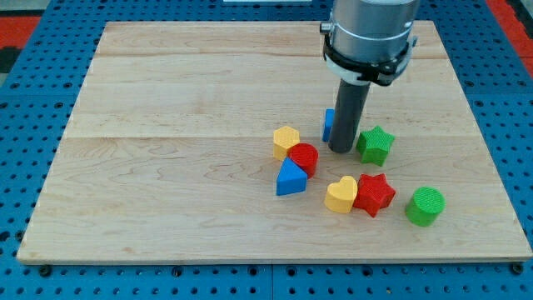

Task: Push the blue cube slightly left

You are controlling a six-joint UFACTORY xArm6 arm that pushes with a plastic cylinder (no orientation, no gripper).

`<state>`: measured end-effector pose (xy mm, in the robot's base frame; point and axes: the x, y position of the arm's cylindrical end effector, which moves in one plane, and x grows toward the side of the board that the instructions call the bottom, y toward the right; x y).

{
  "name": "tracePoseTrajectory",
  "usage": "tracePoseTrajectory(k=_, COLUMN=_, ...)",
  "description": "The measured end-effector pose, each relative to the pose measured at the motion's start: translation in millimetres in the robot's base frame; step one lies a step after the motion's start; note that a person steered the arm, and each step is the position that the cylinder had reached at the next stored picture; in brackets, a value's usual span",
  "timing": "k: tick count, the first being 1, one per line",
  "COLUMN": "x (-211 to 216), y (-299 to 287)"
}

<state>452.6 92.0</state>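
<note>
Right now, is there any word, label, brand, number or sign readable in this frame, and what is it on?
None: no readable text anywhere in this view.
The wooden board is bare wood.
The blue cube, green star and the other blocks carry no marks.
The arm's grey housing above my tip shows no label.

Wooden board on a blue pegboard

A pale wooden board of glued planks fills the middle, evenly lit. Blue perforated pegboard surrounds it at 3, 6 and 9 o'clock. Red perforated surface shows at 10 o'clock and 2 o'clock.
</note>
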Motion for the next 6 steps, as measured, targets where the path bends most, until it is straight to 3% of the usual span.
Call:
tracePoseTrajectory(k=1, x=-31.3, y=-1.0)
tracePoseTrajectory(k=3, x=-144.2, y=-14.2)
tracePoseTrajectory(k=4, x=-167.0, y=29.2)
tracePoseTrajectory(k=5, x=-182.4, y=-26.2)
tracePoseTrajectory(k=6, x=-180.8, y=-21.7)
